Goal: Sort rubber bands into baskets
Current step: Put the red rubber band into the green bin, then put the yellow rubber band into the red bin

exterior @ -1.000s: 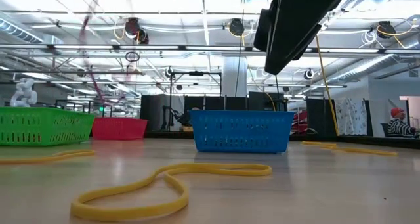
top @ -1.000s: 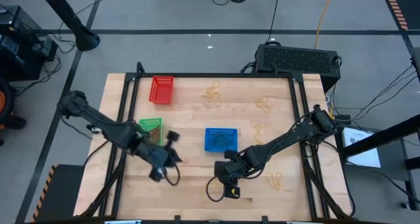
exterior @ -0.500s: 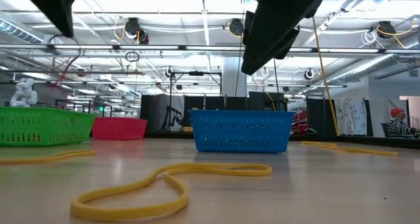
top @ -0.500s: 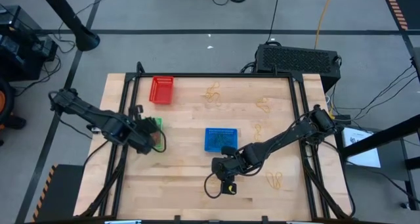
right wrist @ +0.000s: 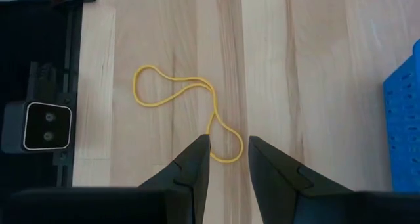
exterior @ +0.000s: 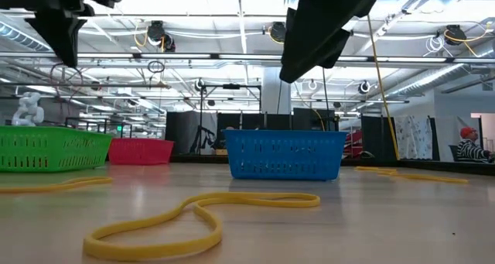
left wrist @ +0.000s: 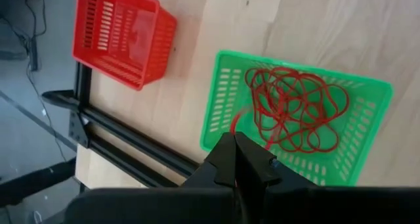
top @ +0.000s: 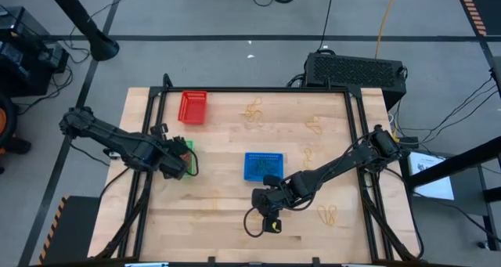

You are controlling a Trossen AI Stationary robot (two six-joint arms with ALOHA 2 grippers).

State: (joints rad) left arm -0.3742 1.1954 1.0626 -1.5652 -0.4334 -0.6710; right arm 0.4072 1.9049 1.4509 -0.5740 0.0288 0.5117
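Wooden table [top: 235, 134]: left gripper [left wrist: 237, 159] pinches a red band [left wrist: 237, 122] (over green basket [left wrist: 223, 99]); right gripper [right wrist: 225, 159] gapes.

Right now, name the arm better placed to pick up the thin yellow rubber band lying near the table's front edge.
Right. The right gripper hangs open directly over the yellow rubber band; the left gripper is shut above the green perforated basket.

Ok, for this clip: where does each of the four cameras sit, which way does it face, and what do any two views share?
High view: overhead, straight down; both arms, red basket.
Low view: table level, facing the room; blue basket, arms overhead.
Left wrist view: above the green basket of red bands; left gripper pinching a red band.
Right wrist view: down at a yellow band; right gripper open.
Shared: that yellow band also lies in the low view's foreground.
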